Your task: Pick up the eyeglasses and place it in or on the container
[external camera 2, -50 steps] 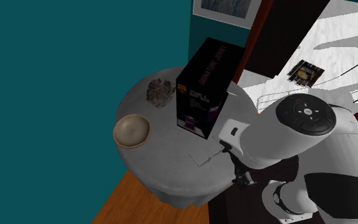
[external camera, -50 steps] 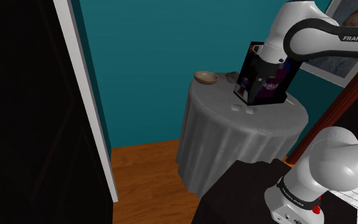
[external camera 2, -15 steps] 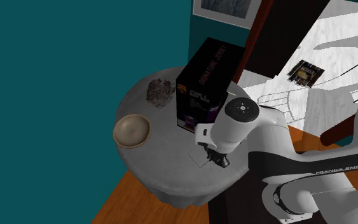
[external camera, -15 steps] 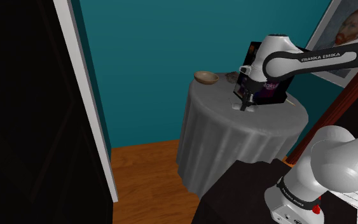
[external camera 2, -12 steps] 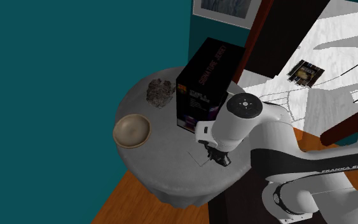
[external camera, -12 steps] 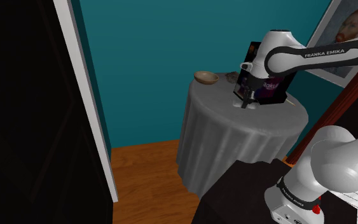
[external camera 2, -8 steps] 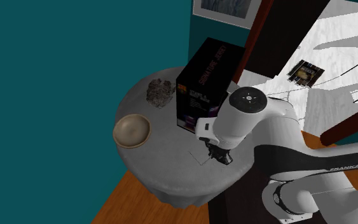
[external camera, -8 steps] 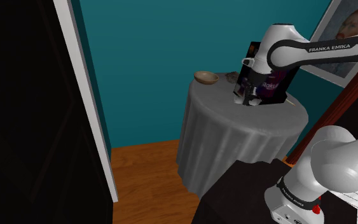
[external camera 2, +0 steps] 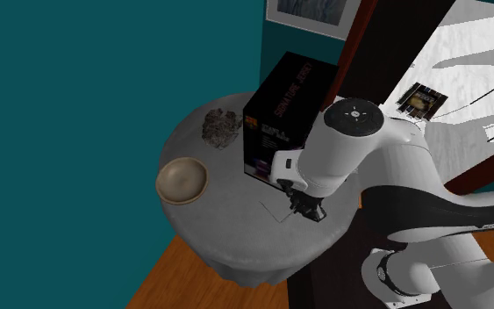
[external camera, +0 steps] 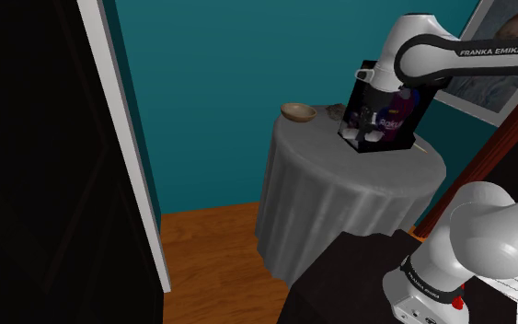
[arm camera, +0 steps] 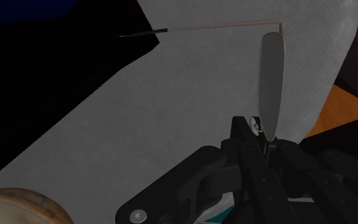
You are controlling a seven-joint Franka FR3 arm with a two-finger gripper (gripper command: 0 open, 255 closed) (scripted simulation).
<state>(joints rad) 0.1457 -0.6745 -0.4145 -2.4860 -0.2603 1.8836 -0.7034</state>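
Now the black gripper (arm camera: 260, 137) has its fingers pinched on the eyeglasses (arm camera: 269, 79), clasping the frame beside one lens, a thin temple sticking out sideways. The glasses hang above the round grey-clothed table (external camera 2: 227, 233), close in front of the dark printed box (external camera 2: 280, 110). They are well apart from the tan bowl (external camera 2: 182, 180), which sits near the table's edge by the teal wall (external camera: 247, 74).

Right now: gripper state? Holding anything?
Gripper: closed on the eyeglasses, clasping the frame beside one lens.
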